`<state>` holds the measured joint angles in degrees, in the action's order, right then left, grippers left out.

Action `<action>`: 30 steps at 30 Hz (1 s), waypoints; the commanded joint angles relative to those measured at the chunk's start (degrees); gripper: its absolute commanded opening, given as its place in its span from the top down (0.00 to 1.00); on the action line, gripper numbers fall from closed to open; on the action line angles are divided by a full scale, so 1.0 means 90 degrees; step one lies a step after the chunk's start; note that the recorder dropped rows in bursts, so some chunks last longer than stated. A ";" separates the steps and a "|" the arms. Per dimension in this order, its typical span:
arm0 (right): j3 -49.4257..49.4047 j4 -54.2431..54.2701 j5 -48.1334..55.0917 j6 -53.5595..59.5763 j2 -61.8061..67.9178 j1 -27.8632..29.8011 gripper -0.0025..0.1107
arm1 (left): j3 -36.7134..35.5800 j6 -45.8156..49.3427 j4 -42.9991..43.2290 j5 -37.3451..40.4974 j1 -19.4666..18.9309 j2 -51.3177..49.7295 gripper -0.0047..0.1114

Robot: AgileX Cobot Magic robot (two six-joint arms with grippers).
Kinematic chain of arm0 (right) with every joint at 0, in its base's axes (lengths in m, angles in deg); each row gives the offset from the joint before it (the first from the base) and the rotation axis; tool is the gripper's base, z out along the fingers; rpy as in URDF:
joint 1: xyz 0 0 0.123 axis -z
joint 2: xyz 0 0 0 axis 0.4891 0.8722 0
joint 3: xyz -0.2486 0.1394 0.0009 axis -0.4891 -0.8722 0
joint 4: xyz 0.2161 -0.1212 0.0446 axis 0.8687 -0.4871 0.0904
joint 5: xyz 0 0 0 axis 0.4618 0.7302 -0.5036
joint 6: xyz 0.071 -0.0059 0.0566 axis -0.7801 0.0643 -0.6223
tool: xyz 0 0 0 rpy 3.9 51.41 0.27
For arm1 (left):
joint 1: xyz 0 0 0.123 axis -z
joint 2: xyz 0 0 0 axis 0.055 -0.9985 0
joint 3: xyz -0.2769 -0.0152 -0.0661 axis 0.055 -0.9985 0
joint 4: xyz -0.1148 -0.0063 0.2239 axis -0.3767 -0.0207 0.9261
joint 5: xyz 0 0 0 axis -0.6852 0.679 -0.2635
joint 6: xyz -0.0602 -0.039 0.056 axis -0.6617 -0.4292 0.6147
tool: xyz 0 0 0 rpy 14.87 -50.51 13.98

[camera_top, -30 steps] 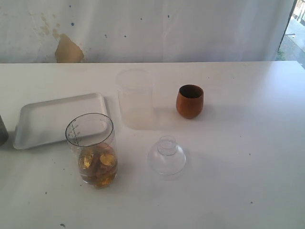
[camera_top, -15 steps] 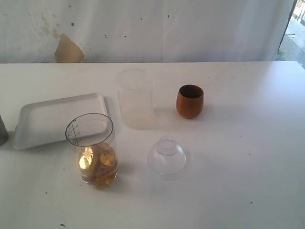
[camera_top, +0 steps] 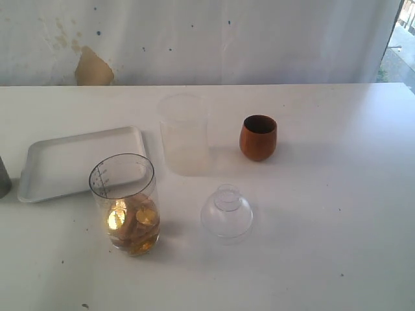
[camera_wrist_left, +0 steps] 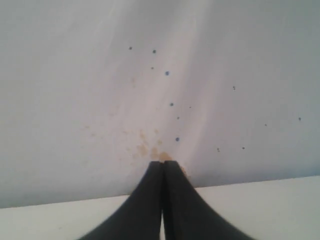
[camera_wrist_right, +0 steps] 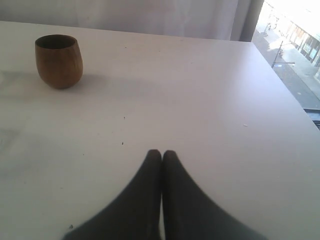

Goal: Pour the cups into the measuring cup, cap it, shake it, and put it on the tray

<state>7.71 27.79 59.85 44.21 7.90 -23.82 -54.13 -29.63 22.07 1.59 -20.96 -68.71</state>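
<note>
While empty, left end effector (camera_wrist_left: 162,164), right end effector (camera_wrist_right: 161,153) closed.

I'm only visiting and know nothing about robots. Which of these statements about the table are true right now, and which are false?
1. The measuring cup stands on the tray. False: it stands on the table, just off the tray.
2. The measuring cup holds amber contents. True.
3. The clear domed lid caps the measuring cup. False: it sits on the table, apart from it.
4. The wooden cup stands upright. True.
5. The left gripper and right gripper are both shut and hold nothing. True.
</note>
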 commanded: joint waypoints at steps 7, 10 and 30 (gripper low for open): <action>-0.0033 -0.0024 -0.0016 0.0026 -0.0034 0.0030 0.98 | 0.0000 -0.4983 0.3730 0.1293 0.1169 0.2541 0.96; -0.0033 -0.0024 -0.0016 0.0026 -0.0034 0.0030 0.98 | 0.0000 -0.4926 0.3730 0.1282 0.1224 0.2735 0.96; -0.0033 -0.0024 -0.0016 -0.0054 -0.0034 0.0030 0.98 | 0.0000 -0.4897 0.3730 0.1240 0.1356 0.2748 0.96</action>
<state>7.71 27.79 59.85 44.21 7.90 -23.82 -54.13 -73.28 55.44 12.60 -9.21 -44.17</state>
